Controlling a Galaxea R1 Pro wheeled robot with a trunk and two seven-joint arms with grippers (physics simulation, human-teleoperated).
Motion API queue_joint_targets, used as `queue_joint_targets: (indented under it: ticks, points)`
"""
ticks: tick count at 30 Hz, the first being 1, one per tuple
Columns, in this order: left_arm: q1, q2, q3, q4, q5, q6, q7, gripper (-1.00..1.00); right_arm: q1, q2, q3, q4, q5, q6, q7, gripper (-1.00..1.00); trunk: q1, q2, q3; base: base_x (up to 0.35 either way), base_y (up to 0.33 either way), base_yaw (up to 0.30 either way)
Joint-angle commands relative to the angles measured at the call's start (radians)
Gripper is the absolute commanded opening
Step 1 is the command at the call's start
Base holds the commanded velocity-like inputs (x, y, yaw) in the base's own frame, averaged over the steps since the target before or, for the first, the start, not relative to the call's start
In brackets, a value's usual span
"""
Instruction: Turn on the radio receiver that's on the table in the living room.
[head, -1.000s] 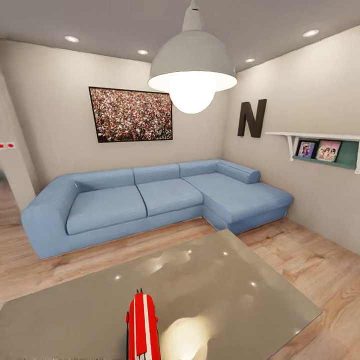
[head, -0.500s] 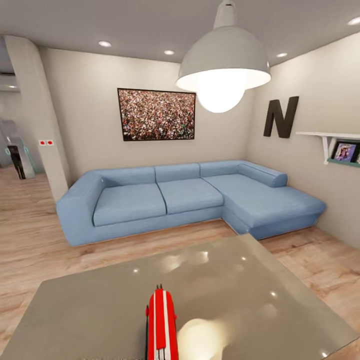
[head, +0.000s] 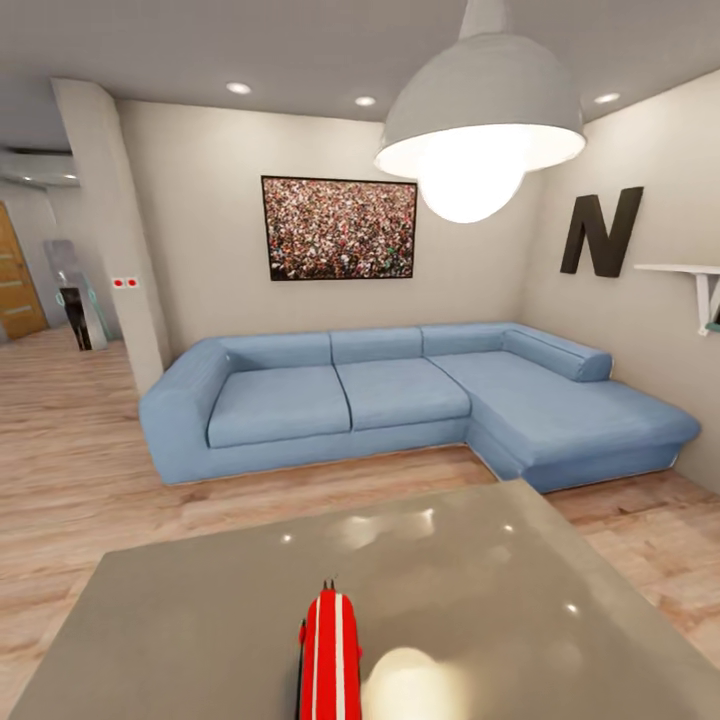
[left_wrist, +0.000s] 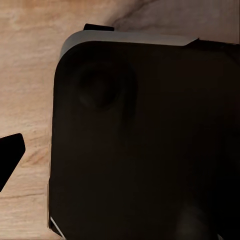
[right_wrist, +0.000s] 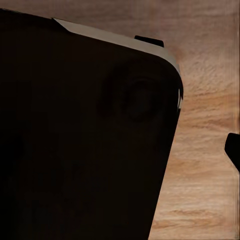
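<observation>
The radio receiver (head: 330, 655) stands on its narrow edge at the near side of the table (head: 480, 590), red with two white stripes facing me and a thin dark handle tip on top. Its dial side is turned away from me. The table's glossy grey-beige top reflects the lamp. Beyond it lies the living room with the blue L-shaped sofa (head: 400, 395) and the framed crowd picture (head: 340, 228). In the left wrist view a dark fingertip (left_wrist: 10, 156) pokes in over wood floor beside the robot's dark body (left_wrist: 145, 145). The right wrist view has a similar fingertip (right_wrist: 233, 149).
A big white pendant lamp (head: 482, 110) hangs above the table. A black letter N (head: 600, 232) and a white shelf (head: 685, 270) are on the right wall. A pillar (head: 115, 230) and a hallway with a wooden door (head: 18, 275) lie at the left.
The camera has swung leftward: sofa, picture and lamp sit further right in the picture, and the hallway and door have come into sight. The radio stays put on the table.
</observation>
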Motion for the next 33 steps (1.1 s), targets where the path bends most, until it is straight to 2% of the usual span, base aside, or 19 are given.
queue_joint_targets:
  ticks: [1,12,33]
  points:
    - [0.0,0.0,0.0,0.0,0.0,0.0,0.0,1.0,0.0,0.0,0.0,0.0,0.0,0.0,0.0,1.0,0.0,0.0,0.0,0.238,-0.218,0.01]
    - [0.0,0.0,0.0,0.0,0.0,-0.001,0.0,1.0,-0.001,0.0,0.0,0.0,-0.006,0.001,-0.001,1.0,0.0,0.0,0.0,0.227,-0.204,0.03]
    - [0.0,0.0,0.0,0.0,-0.001,0.0,0.0,1.0,0.0,0.0,0.0,0.0,-0.001,0.0,-0.001,1.0,0.0,0.0,-0.008,0.011,-0.009,0.288]
